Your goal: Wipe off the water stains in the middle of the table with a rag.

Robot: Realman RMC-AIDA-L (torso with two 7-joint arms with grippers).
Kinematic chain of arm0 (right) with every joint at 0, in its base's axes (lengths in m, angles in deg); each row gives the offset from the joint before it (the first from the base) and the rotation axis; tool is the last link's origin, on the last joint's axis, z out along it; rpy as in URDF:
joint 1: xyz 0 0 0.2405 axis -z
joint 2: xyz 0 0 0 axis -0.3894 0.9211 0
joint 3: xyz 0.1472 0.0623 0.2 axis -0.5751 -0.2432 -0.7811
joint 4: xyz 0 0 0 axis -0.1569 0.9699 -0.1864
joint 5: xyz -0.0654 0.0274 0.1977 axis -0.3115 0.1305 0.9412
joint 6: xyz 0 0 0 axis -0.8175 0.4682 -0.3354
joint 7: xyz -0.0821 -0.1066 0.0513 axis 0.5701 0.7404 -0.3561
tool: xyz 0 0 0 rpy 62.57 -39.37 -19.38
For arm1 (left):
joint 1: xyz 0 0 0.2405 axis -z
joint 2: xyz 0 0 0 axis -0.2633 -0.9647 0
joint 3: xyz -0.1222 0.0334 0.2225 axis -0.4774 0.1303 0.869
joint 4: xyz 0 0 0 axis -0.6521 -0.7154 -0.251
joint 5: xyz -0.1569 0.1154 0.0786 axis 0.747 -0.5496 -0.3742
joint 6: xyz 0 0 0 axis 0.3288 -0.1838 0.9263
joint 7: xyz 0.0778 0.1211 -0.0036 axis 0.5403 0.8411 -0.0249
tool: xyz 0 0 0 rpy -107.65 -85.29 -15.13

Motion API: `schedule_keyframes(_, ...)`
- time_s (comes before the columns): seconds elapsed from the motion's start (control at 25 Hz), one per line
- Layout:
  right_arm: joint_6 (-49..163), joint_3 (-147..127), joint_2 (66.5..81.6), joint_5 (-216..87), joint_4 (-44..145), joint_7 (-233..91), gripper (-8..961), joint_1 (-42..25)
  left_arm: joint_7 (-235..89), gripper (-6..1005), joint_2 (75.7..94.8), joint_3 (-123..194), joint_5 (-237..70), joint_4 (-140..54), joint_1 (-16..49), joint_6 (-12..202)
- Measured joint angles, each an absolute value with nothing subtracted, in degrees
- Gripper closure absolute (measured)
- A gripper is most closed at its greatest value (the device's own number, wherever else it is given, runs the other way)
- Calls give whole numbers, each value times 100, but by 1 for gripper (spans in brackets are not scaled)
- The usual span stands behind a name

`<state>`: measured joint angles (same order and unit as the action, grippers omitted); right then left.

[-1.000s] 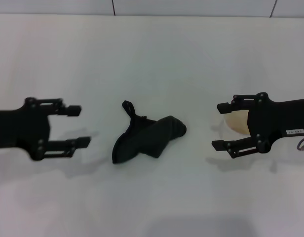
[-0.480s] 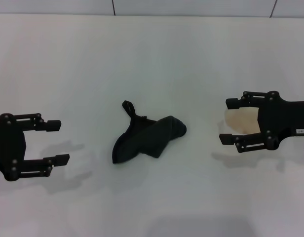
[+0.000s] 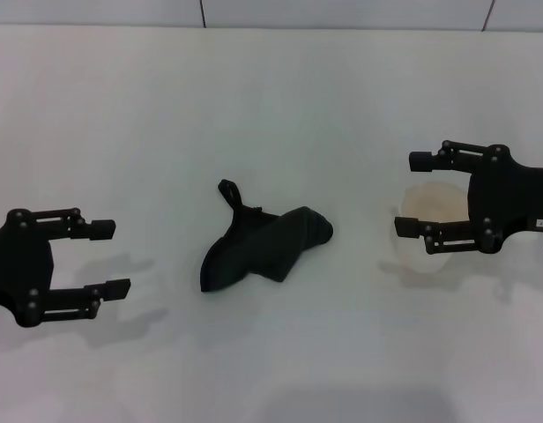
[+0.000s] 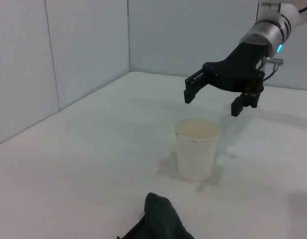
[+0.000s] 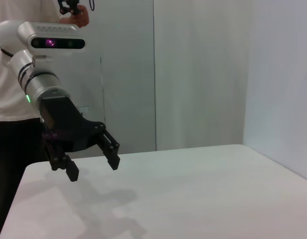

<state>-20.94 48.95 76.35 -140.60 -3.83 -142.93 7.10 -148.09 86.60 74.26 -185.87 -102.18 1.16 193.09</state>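
The left gripper is seen at the near left of the desk, its two fingers spread wide with nothing between them and nothing touched. The right gripper is held at the right, raised over a white paper cup; its fingers are likewise spread wide and nothing is gripped, and in the left wrist view this gripper is shown clear above the cup, not touching it.

Compared with the head view half a second earlier, the left gripper is found slightly farther right and nearer, while the right gripper has been shifted a little farther away, so that more of the cup's rim is uncovered. The rag is unchanged in place and shape.

One rag is counted: a dark cloth lying crumpled in the middle of the desk between the two grippers, well apart from both, with its small loop-like tail pointing to the far left. One cup and two grippers are counted. No orange-brown blotch can be made out on the desk; whether it lies under the rag cannot be told.

In the right wrist view the left gripper is seen open above the bare desk.
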Motion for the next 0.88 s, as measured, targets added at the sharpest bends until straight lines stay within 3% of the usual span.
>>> schedule_keyframes(0.88, -2194, 5024, 7632, -14106, -442, -14423, 98, 678, -14928, 283, 8699, 7283, -18437, -10195, 239, 19278)
